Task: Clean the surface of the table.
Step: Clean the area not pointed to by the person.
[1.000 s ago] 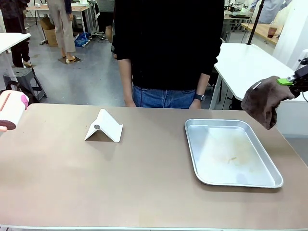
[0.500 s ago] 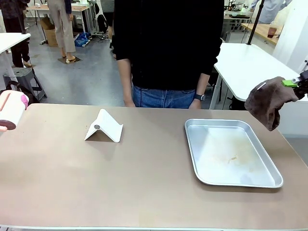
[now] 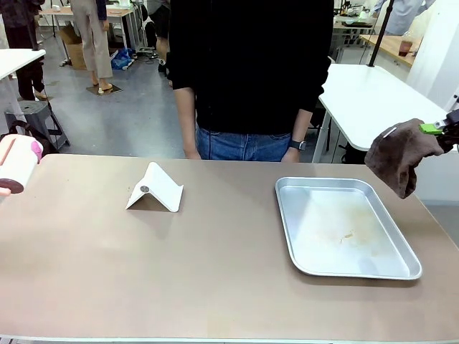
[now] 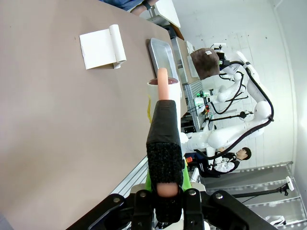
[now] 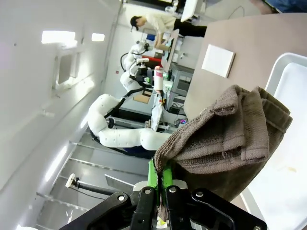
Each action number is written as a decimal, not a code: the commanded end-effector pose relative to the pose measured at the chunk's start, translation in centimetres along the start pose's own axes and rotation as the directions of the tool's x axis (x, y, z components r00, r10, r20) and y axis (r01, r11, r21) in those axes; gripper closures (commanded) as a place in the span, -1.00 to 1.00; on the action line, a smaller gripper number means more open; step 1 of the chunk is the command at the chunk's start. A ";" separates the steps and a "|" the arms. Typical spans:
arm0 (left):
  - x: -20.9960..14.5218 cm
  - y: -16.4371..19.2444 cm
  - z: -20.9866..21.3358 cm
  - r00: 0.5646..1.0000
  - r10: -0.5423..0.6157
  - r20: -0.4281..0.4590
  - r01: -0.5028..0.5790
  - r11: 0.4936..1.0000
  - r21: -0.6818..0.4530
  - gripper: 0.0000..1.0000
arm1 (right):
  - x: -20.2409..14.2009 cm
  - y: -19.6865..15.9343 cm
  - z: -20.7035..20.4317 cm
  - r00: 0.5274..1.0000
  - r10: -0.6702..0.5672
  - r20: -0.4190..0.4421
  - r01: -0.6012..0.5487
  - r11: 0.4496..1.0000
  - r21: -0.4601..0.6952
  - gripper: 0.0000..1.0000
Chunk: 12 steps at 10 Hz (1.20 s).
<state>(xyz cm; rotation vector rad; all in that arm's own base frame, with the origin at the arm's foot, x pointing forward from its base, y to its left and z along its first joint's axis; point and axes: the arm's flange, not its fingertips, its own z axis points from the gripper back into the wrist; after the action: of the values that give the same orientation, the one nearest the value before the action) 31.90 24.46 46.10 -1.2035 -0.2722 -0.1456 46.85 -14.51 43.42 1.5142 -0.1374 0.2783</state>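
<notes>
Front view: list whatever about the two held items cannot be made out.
- Pink-and-white item: cut by the front view's left edge; in the left wrist view a left finger covers its handle. Its kind is unclear.
- Right gripper: mostly cut off by the front view's right edge; the brown cloth covers where it grips.

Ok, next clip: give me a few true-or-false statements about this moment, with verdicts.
1. The right gripper holds a brown cloth. True.
2. The cloth lies in the tray. False: it hangs in the air by the tray's far right corner.
3. The tray sits on the table's right half. True.
4. The white stand is in the tray. False: it stands on the table, left of the tray and apart from it.
5. The left gripper is open. False: it is shut on a pink-and-white item.
</notes>
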 end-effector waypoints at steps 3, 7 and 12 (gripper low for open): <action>-0.1 -0.4 -0.2 1.000 0.003 0.005 -0.003 1.000 0.004 0.56 | 0.0 0.0 0.0 1.000 0.000 0.000 0.000 1.000 0.000 1.00; -0.1 -0.4 -0.2 1.000 0.003 0.005 -0.003 1.000 0.004 0.56 | -1.0 -0.9 -2.2 0.976 0.055 -0.209 -0.109 0.961 -0.255 0.93; -0.1 -0.4 -0.2 1.000 0.003 0.005 -0.003 1.000 0.004 0.56 | -2.3 -4.5 -5.4 0.954 0.018 -0.298 -0.173 0.846 -0.504 0.93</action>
<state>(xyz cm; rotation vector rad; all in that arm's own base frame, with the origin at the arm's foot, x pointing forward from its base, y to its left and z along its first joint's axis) 31.91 24.45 46.09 -1.2036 -0.2720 -0.1456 45.94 -10.95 38.98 0.9505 -0.0273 0.4882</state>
